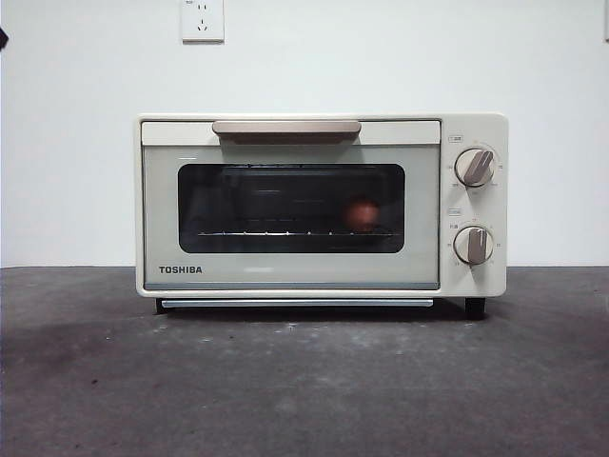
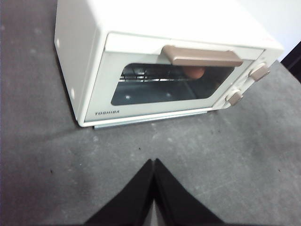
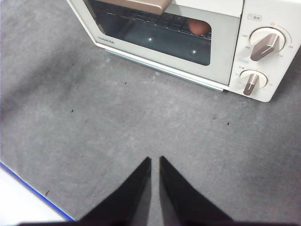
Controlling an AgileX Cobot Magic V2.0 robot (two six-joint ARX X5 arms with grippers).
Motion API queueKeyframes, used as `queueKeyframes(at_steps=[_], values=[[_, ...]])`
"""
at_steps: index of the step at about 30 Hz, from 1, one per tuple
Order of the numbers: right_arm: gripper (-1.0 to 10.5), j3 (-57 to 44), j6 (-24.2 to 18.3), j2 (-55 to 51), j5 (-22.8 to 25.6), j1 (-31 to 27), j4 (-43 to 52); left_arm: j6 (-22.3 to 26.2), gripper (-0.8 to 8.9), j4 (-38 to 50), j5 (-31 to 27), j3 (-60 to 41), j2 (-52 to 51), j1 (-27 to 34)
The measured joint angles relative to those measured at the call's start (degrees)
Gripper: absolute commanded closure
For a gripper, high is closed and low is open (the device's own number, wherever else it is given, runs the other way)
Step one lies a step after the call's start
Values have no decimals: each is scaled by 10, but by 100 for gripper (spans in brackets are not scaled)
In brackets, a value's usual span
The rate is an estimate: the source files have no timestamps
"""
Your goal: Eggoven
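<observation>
The cream TOSHIBA toaster oven (image 1: pixel 295 276) stands on the grey table with its door closed. Through the dark glass I see the reddish-brown egg (image 1: pixel 362 213) resting on the wire rack, toward the knob side. The egg (image 2: pixel 194 72) also shows under the beige handle (image 2: pixel 202 56) in the left wrist view, and the egg (image 3: pixel 200 27) shows in the right wrist view. My left gripper (image 2: pixel 154 162) hovers shut over the table in front of the oven (image 2: pixel 141 28). My right gripper (image 3: pixel 155 160) hangs before the oven (image 3: pixel 225 52), its jaws nearly together, holding nothing.
Two knobs (image 1: pixel 474 167) (image 1: pixel 473 245) sit on the oven's right panel. A wall socket (image 1: pixel 202 19) is on the white wall behind. A blue-edged table border (image 3: pixel 28 188) shows near the right gripper. Grey tabletop (image 1: pixel 304 381) stretches in front of the oven.
</observation>
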Motion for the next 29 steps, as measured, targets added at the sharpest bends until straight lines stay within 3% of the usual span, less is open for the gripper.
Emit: queueKeyframes(at_steps=[24, 29], values=[[940, 0, -2, 0, 1, 0, 0, 0, 806, 3, 0, 0, -7, 0], [940, 0, -2, 0, 1, 0, 0, 68, 806, 16, -12, 0, -16, 5]])
